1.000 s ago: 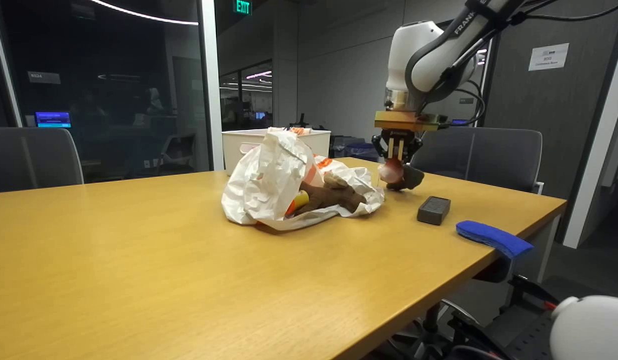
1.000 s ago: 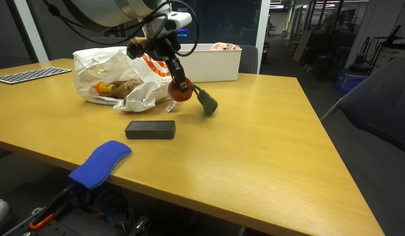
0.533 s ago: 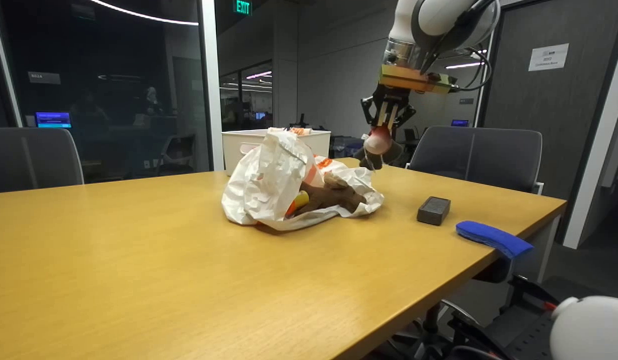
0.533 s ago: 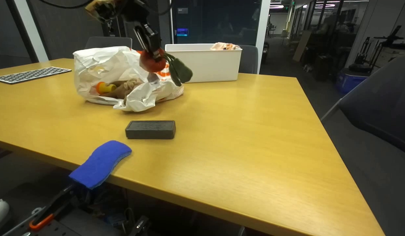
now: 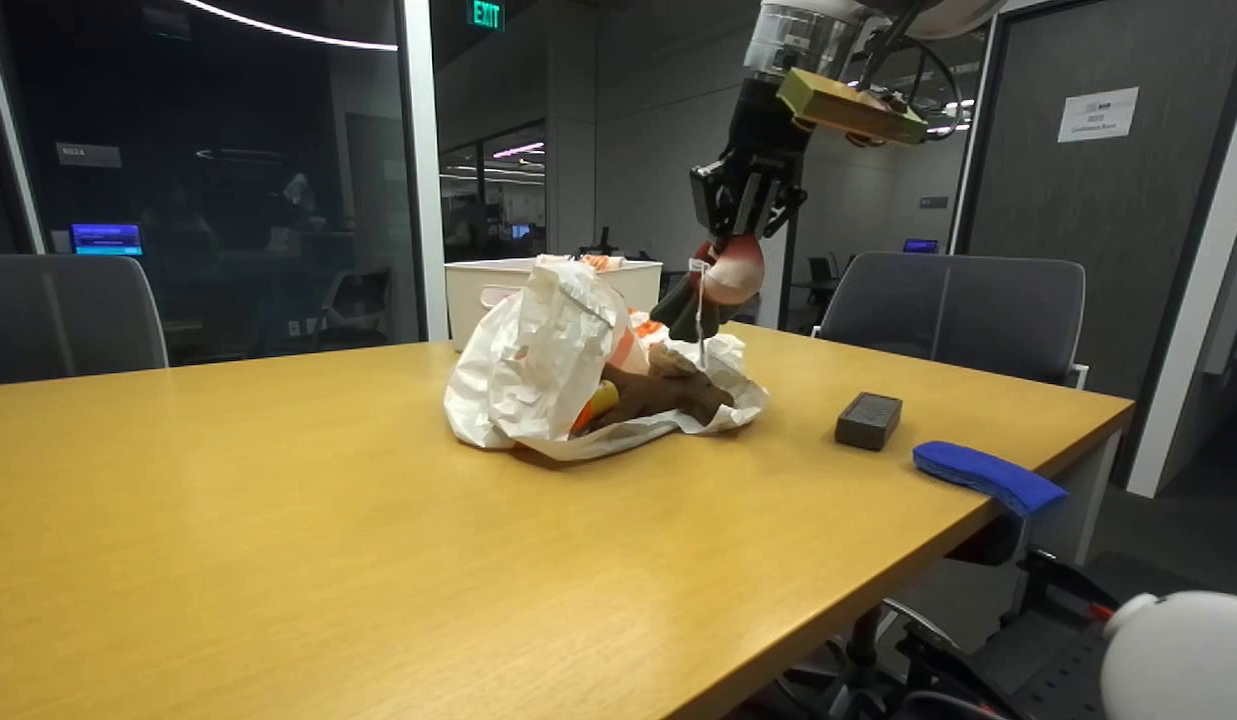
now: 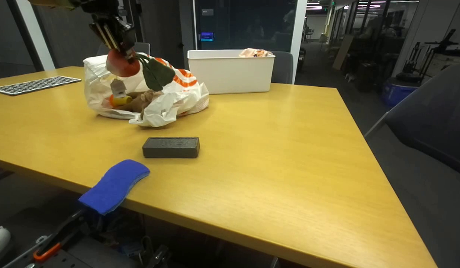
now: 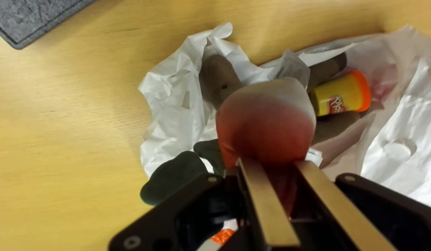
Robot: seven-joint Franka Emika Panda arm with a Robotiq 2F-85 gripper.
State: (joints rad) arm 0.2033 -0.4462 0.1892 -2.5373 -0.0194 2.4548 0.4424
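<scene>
In an exterior view, the one gripper (image 5: pixel 740 230) points down, its fingers clamped on one soft toy (image 5: pixel 735 272), red and white with dark green leaves (image 5: pixel 686 305), held up off the table (image 5: pixel 278 560). I count one crumpled white bag (image 5: pixel 523 350), one brown plush (image 5: pixel 653 395) and one yellow tub (image 5: pixel 605 400) at the bag's mouth, one white bin (image 5: pixel 468 300) behind, one dark block (image 5: pixel 868 420) and one blue pad (image 5: pixel 988 478). The pad juts past the table's edge; the block lies inside it, with a stretch of wood between block and bag. In an exterior view, two leaves spread from the toy, and its tag (image 6: pixel 118 88) dangles in line with the tub (whether they touch, I cannot tell). A broad span of wood runs from the block to the table's back corner, and one keyboard (image 6: pixel 36 85), shown only here, lies to one side of the bag, apart from it. The wrist view looks down along two gold-coloured strips (image 7: pixel 266 202) on the fingers to the toy wedged at their tips, with the bag spread out beneath it. Just a corner of the block enters, wood lying between it and the bag's crinkled rim. This view alone shows lettering on the tub's label (image 7: pixel 337 104) and a small dark eye (image 7: pixel 224 86) on the brown plush.
</scene>
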